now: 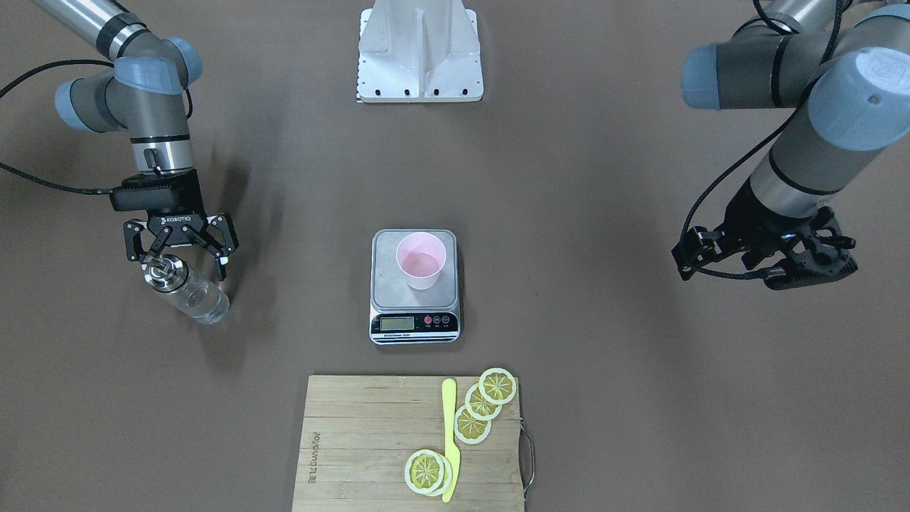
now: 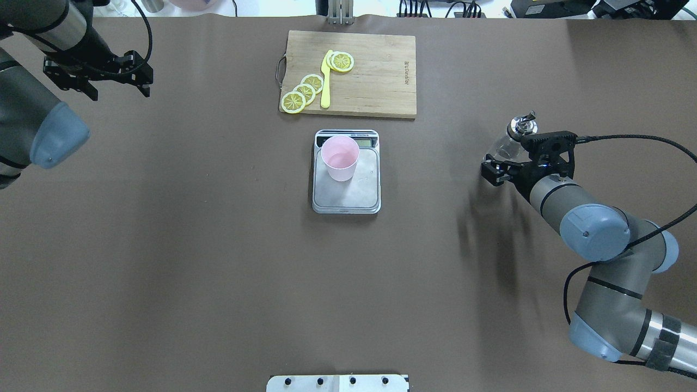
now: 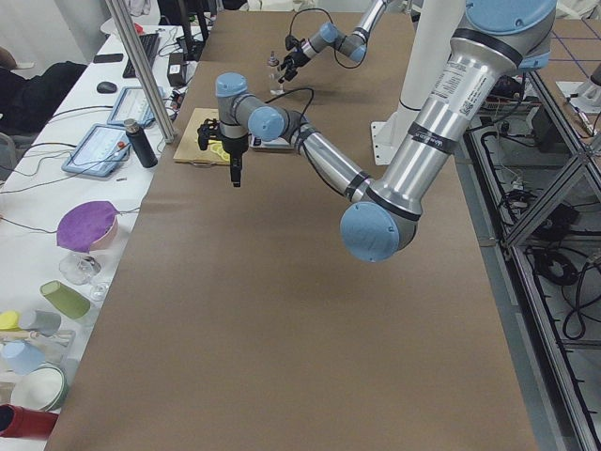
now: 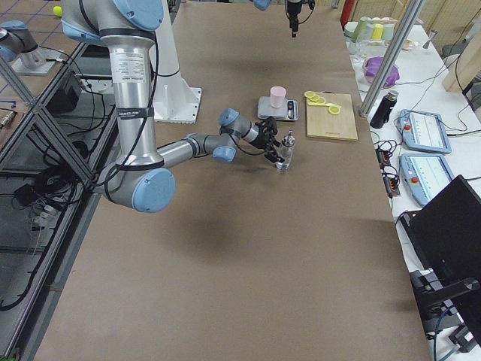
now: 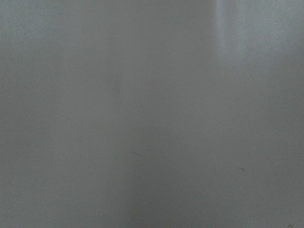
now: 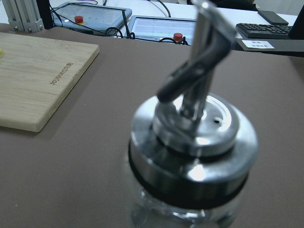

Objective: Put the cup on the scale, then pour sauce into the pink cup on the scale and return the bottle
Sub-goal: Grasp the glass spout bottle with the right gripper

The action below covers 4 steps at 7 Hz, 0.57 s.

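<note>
My right end effector (image 1: 178,259) stands open at the glass bottle (image 1: 195,299) on the counter (image 1: 298,178) — centre the jaws, close below the cap, lift upright.

Matte brown all across the surface (image 1: 640,391). Centre stage, the cup (image 1: 421,260) shows pale pink. The scale (image 1: 389,284) gives brushed grey steel, a black front strip, a greenish-grey display and red buttons. The right pincer (image 1: 186,264) is all black. The bottle (image 1: 202,302) gleams as clear glass, with a shiny silver cap and a black band under it. The left pincer (image 1: 817,263) is black too. The cutting board (image 1: 362,434) comes in light tan with straight wood grain. The lemon slices (image 1: 497,385) are yellow with pale rims and spoke-like segment lines, and the knife (image 1: 449,427) is bright yellow-green. The right arm (image 1: 153,114) and left arm (image 1: 796,163) are silver-grey with blue-grey caps.
</note>
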{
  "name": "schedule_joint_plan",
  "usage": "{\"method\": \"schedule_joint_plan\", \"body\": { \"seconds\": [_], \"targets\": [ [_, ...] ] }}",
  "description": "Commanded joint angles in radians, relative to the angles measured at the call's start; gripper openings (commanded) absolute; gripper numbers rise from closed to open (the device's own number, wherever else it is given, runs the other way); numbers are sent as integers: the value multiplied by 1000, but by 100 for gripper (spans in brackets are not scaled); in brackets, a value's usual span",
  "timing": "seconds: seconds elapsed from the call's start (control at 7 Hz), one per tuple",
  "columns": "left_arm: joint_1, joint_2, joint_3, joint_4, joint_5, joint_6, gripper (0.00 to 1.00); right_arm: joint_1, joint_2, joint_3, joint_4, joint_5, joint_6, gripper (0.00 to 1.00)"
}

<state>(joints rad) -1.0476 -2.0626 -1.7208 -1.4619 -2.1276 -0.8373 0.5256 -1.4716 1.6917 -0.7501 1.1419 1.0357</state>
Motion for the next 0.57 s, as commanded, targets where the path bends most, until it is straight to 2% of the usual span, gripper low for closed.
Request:
{"method": "schedule_joint_plan", "body": {
  "seconds": [0.0, 0.14, 0.29, 0.43],
  "targets": [
    [1, -2, 6, 0, 0, -2, 99, -1, 14, -27, 0, -5, -2, 100],
    [1, -2, 6, 0, 0, -2, 99, -1, 14, -27, 0, -5, -2, 100],
    [1, -4, 6, 0, 0, -3, 99, -1, 14, -26, 0, -4, -3, 88],
    [1, -4, 6, -2, 0, -6, 99, 5, 14, -26, 0, -4, -15, 68]
  ]
}}
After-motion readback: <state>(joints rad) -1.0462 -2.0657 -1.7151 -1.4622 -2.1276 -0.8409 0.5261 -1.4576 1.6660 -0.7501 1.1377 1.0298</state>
